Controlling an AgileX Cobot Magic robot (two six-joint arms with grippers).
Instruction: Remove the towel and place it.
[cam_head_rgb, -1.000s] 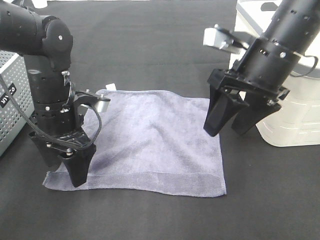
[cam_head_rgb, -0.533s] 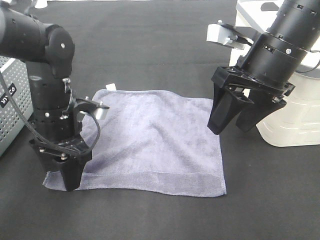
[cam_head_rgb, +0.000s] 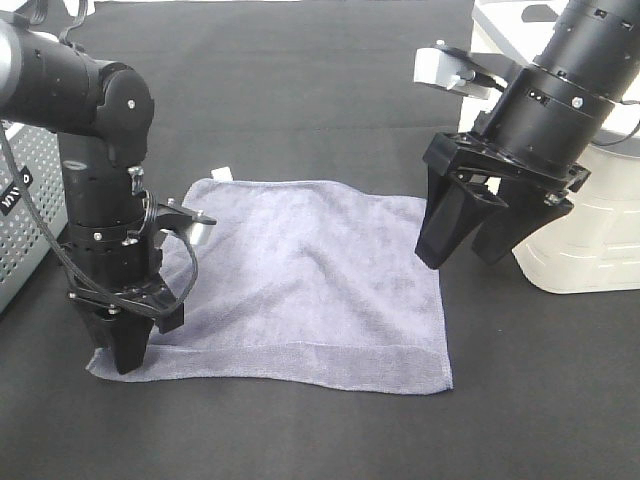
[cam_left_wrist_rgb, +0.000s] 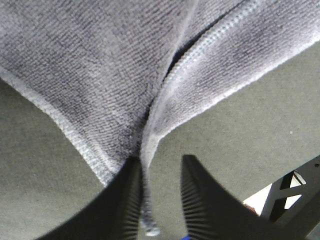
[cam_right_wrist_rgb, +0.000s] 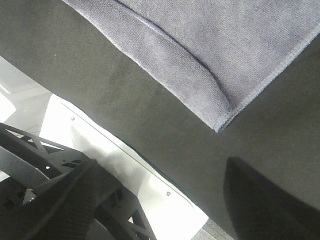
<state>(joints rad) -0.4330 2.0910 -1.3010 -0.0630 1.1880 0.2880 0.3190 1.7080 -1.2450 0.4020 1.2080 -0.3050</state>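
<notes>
Left jaws, narrow, straddle a raised towel (cam_left_wrist_rgb: 90, 65) fold only the wrist view shows; right jaws gape wide.

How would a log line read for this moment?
left pincer: astride towel corner | right pincer: open, holding nothing

The black bench (cam_head_rgb: 300, 90) carries a white plastic bin (cam_head_rgb: 590, 245) far right and a grey perforated box (cam_head_rgb: 22, 190) at left.

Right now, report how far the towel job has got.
Done: nothing; the greyish-purple terry towel lies spread on the black table. In hand: left pincer straddles a raised fold at its corner. Left: clamp, lift, place; the right pincer hangs open, empty.
</notes>
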